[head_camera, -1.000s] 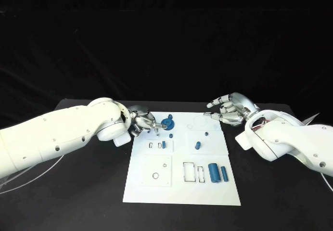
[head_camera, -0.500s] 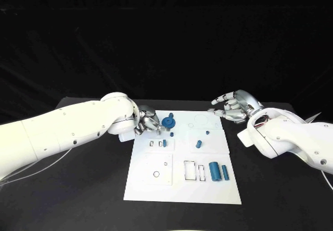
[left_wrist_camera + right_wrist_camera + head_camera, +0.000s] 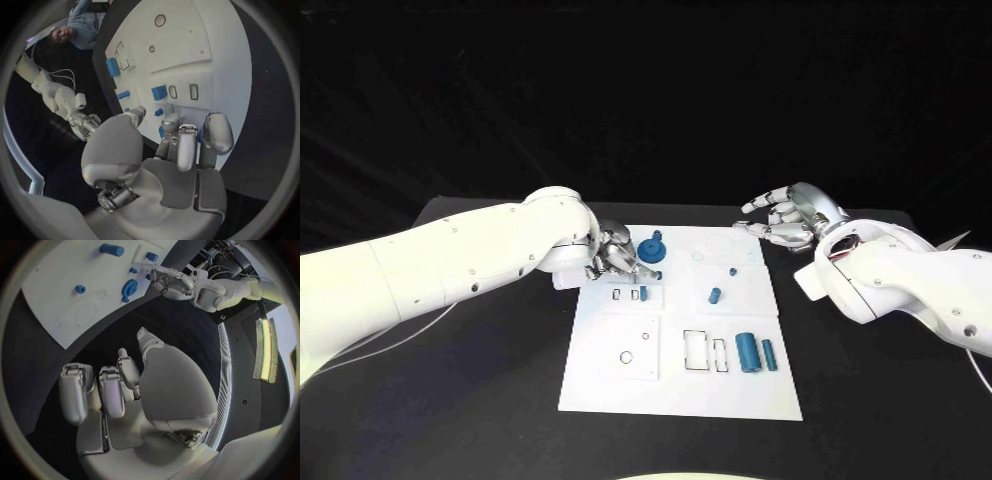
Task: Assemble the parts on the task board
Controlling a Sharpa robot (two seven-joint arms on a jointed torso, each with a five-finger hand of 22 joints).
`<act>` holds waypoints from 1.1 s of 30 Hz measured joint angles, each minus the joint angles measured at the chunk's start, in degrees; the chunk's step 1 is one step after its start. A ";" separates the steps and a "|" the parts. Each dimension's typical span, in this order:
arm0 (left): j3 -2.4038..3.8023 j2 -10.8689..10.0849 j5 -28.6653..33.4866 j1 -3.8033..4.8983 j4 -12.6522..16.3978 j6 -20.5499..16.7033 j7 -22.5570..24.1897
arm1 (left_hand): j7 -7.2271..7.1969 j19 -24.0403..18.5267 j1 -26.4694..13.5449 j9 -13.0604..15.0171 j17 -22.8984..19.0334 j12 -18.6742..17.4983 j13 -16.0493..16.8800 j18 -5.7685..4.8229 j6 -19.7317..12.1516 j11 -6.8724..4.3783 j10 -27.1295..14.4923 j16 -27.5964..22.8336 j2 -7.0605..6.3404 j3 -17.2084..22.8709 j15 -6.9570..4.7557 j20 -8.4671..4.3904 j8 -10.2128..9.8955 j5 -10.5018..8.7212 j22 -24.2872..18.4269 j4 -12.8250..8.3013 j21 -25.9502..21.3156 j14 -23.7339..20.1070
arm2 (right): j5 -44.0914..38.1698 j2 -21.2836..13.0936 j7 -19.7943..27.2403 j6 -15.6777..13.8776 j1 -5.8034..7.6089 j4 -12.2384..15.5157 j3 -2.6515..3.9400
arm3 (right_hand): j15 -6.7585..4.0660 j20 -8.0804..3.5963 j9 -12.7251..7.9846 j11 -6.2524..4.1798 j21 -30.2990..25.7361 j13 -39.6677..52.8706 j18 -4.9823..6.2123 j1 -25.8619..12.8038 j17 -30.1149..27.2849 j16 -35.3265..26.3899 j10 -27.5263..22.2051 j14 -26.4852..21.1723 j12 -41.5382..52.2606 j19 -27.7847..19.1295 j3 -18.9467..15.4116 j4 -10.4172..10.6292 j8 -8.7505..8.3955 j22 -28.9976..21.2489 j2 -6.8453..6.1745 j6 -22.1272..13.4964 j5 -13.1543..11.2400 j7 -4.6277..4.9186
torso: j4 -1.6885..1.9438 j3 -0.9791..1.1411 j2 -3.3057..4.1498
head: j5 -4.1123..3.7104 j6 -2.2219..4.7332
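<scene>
we see a white task board [image 3: 678, 385] lying in the middle of a black table [image 3: 473, 380]. the left hand [image 3: 617, 256] sits at the board's far left corner, fingers curled toward a round blue part [image 3: 652, 250]; we cannot tell whether it is gripping that part. the right hand [image 3: 790, 221] hovers just past the board's far right corner, fingers spread and grasping nothing. other blue parts on the board: a small peg [image 3: 715, 295] near the middle and two cylinders [image 3: 756, 354] side by side near the right edge.
</scene>
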 measured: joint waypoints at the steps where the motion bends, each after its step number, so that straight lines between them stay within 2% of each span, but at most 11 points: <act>1: -0.01 0.06 -0.06 0.00 -0.08 0.18 -0.04 | 0.00 0.00 0.00 0.00 0.00 0.00 0.00 -0.01 0.00 0.00 0.00 0.00 0.00 0.00 0.00 0.00 0.00 0.00 0.07 0.00 0.18 0.00 | 0.00 0.02 -0.04 -0.07 0.00 -0.09 0.00 | 0.00 0.00 0.00 0.00 -0.19 -0.06 0.00 0.00 0.00 -0.03 0.00 0.00 -0.16 0.00 0.00 0.00 0.00 0.00 0.00 0.00 0.00 0.00 | -0.01 0.00 0.00 | 0.01 -0.03; 7: -0.15 0.35 -0.33 0.00 -0.45 1.05 -0.27 | 0.00 0.00 0.63 0.41 0.00 0.00 0.20 0.00 0.00 0.00 0.00 0.00 0.63 0.00 0.00 0.00 0.00 0.00 0.38 0.00 0.18 0.00 | -0.03 0.19 -0.36 -0.47 0.00 -0.37 0.00 | 0.00 0.00 0.00 -0.21 -0.43 -0.35 0.00 0.00 0.00 -0.03 -0.21 0.00 -0.43 0.00 0.00 0.00 0.21 0.00 0.00 0.00 0.00 0.00 | 0.00 0.02 0.00 | 0.04 -0.26; 16: -0.30 0.69 -0.46 0.00 -0.40 1.90 -0.46 | 0.00 0.00 0.63 0.50 -0.01 0.00 0.20 0.01 0.00 0.00 0.00 0.00 0.63 0.00 0.00 0.00 0.00 0.00 0.38 0.00 0.18 0.00 | -0.54 0.47 -0.78 -0.89 0.00 -0.54 0.00 | 0.00 0.00 -0.01 -0.20 -0.46 -0.55 0.00 0.03 0.00 -0.03 -0.21 0.00 -0.55 0.00 0.00 0.00 0.21 -0.01 0.03 0.00 0.00 0.00 | -0.01 -0.01 0.02 | -0.02 -0.55; 21: -0.31 0.65 -0.48 0.00 -0.23 2.18 -0.49 | 0.13 0.00 1.76 1.01 -0.01 0.00 0.20 0.02 -0.13 0.00 0.00 0.00 1.76 0.01 0.00 0.00 0.00 0.00 0.48 0.00 0.41 0.00 | -0.87 0.48 -0.95 -1.00 0.00 -0.67 0.00 | 0.00 0.00 0.04 -0.20 -0.46 -0.56 0.00 0.22 0.00 -0.03 -0.21 0.00 -0.55 0.00 0.00 0.00 0.21 -0.01 0.23 0.00 0.00 0.00 | 0.03 -0.01 -0.01 | -0.07 -0.77; 33: -0.32 0.84 -0.48 -0.01 0.00 2.65 -0.54 | 0.20 -0.01 1.76 1.18 -0.01 0.00 0.26 0.02 -0.19 0.00 0.00 0.00 1.76 0.01 0.00 0.00 0.00 0.00 0.53 0.00 0.41 0.00 | -1.26 0.77 -1.13 -1.07 0.00 -1.12 0.00 | 0.00 0.00 0.04 -0.20 -0.46 -0.56 0.00 0.22 0.05 -0.03 -0.21 0.00 -0.54 0.00 0.17 0.15 0.21 -0.02 0.23 0.00 0.00 0.00 | 0.01 0.00 -0.02 | 0.02 -0.93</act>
